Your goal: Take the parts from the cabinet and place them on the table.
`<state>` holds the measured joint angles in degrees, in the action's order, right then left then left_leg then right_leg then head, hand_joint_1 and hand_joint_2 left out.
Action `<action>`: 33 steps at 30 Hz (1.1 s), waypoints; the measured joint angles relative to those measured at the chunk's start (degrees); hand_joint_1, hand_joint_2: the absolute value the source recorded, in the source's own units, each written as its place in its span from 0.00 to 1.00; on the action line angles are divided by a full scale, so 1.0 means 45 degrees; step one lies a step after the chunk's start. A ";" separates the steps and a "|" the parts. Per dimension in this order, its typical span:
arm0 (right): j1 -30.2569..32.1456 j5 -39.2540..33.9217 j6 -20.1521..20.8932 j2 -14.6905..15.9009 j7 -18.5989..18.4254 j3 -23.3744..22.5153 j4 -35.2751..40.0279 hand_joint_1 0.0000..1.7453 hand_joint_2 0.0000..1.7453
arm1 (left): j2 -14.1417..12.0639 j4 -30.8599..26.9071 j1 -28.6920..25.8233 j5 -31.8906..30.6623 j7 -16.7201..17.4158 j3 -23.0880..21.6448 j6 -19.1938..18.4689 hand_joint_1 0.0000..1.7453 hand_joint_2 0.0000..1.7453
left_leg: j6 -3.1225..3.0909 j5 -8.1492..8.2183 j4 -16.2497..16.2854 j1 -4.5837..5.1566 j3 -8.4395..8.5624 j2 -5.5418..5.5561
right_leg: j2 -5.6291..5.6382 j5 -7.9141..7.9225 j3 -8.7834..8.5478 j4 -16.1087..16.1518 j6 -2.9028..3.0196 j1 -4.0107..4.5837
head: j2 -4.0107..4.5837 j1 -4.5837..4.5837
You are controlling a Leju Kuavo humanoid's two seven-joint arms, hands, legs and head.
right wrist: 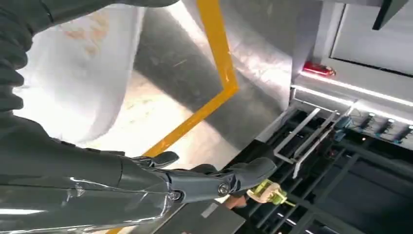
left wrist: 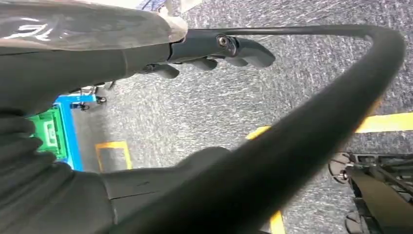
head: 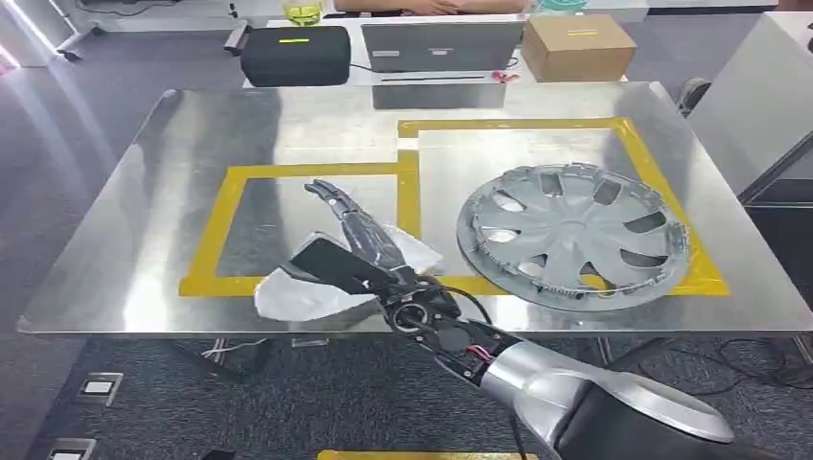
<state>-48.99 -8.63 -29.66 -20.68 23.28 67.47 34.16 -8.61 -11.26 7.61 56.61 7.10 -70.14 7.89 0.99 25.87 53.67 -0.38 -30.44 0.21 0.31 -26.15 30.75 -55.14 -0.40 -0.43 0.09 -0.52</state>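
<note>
A white curved part (head: pixel 297 297) lies on the steel table (head: pixel 192 153) at its front edge, across the tape of the left yellow frame (head: pixel 230 206). My right hand (head: pixel 360 240) lies over it with fingers stretched out flat and apart, gripping nothing. In the right wrist view the same hand (right wrist: pixel 195 180) reaches past the white part (right wrist: pixel 73 73) above the yellow tape (right wrist: pixel 214 48). A silver wheel cover (head: pixel 575 235) rests in the right yellow frame. My left hand (left wrist: pixel 204 51) hangs above the carpet with nothing in it, its fingers loosely bent.
Behind the table stand a black case (head: pixel 294 55), a laptop (head: pixel 441 45) and a cardboard box (head: pixel 578 46), with a person's hands (head: pixel 422 6) at the far edge. A grey cabinet (head: pixel 757 96) stands at the right.
</note>
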 joint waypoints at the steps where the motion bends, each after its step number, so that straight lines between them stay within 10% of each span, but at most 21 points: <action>1: 0.0000 0.0000 0.0000 -0.0005 0.0000 0.0034 0.0000 0.00 1.00 | -0.0005 0.0000 0.0000 0.0005 0.0000 0.0000 0.0000 0.00 0.00 | 0.0000 0.0000 0.0000 0.0000 0.0000 0.0000 | 0.0000 0.0000 0.0000 0.0000 0.0000 0.0000 | 0.0000 0.0000; 18: 0.0007 -0.1180 0.0077 -0.0005 0.0752 0.0418 0.0000 0.00 1.00 | -0.0010 0.0000 -0.0061 0.0340 0.0121 0.0000 0.0000 0.00 0.00 | 0.0000 0.0000 0.0001 0.0000 0.0001 -0.0001 | 0.0001 0.0000 0.0002 0.0000 0.0000 0.0000 | 0.0000 -0.0005; 23: 0.0366 -0.1539 0.2071 0.0044 0.2050 -0.0176 0.0137 0.00 1.00 | -0.0010 0.0000 -0.0094 0.0583 0.0160 0.0000 0.0000 0.00 0.00 | 0.0000 0.0000 0.0001 0.0000 0.0010 -0.0005 | 0.0007 -0.0001 0.0002 0.0004 0.0000 0.0000 | 0.0000 0.0000; 33: 0.4187 -0.0068 0.5353 0.2235 0.1413 -0.3027 0.6312 0.00 1.00 | -0.0019 0.0000 -0.0217 0.0700 0.0126 0.0000 0.0000 0.00 0.00 | 0.0002 0.0019 0.0003 0.0000 0.0018 -0.0007 | 0.0011 -0.0002 -0.0013 0.0032 -0.0002 0.0000 | 0.0000 0.0015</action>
<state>-30.15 -8.94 -5.57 -10.62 29.64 53.85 62.57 -8.70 -11.26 6.64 59.76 7.67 -70.14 7.89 1.00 25.96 53.68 -0.38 -30.36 0.18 0.36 -26.16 30.70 -54.99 -0.41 -0.43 0.09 -0.46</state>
